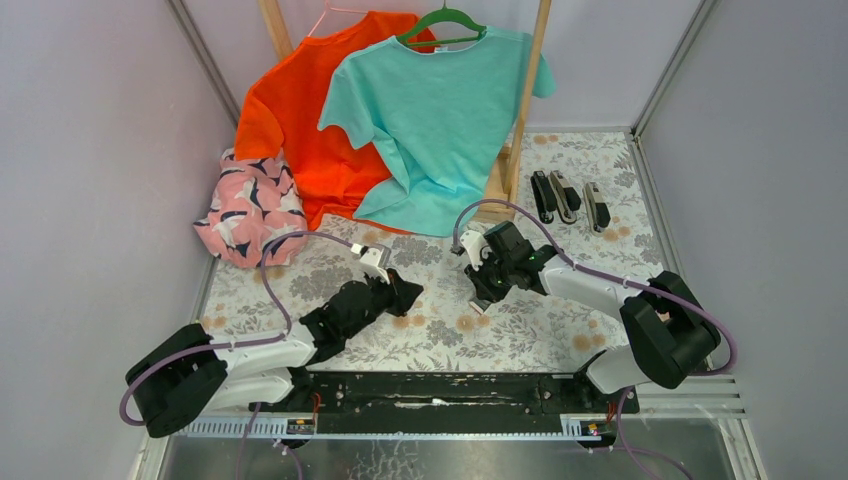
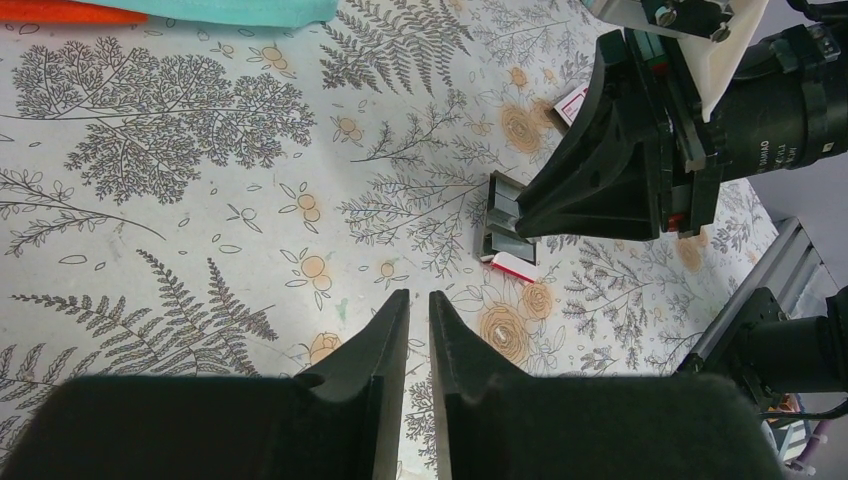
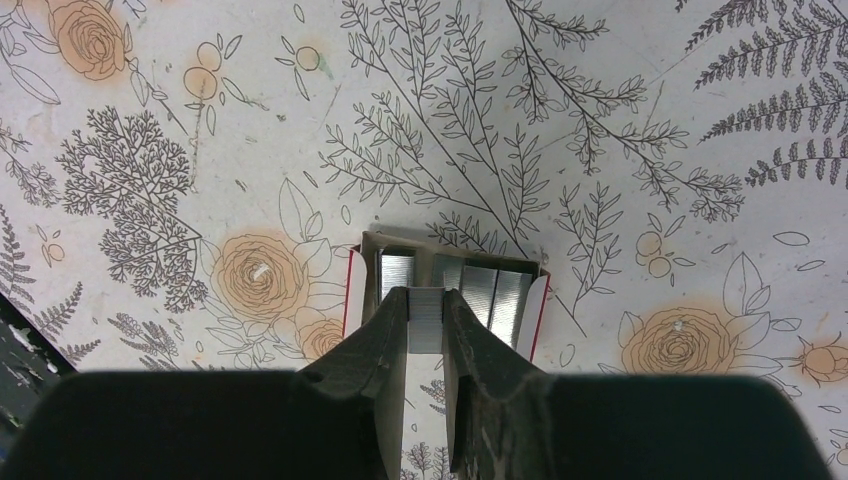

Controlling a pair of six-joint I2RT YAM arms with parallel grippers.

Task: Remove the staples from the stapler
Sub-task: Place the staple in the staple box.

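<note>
My right gripper [image 3: 427,300] is shut on a short silvery strip of staples [image 3: 427,322], held just over a small open box [image 3: 352,285]. More strips of staples [image 3: 497,288] lie side by side inside that box. From the left wrist view the box [image 2: 503,228] sits on the floral tablecloth under the right gripper's fingers [image 2: 580,190]. My left gripper [image 2: 420,297] is slightly open and empty, hovering a little left of the box. Three black staplers [image 1: 565,196] lie closed at the back right, well away from both grippers [image 1: 410,292] [image 1: 480,298].
A turquoise shirt [image 1: 440,120] and an orange shirt [image 1: 300,120] hang from a wooden rack [image 1: 525,110] at the back. A pink patterned cloth bundle [image 1: 250,208] lies at the back left. Grey walls close in both sides.
</note>
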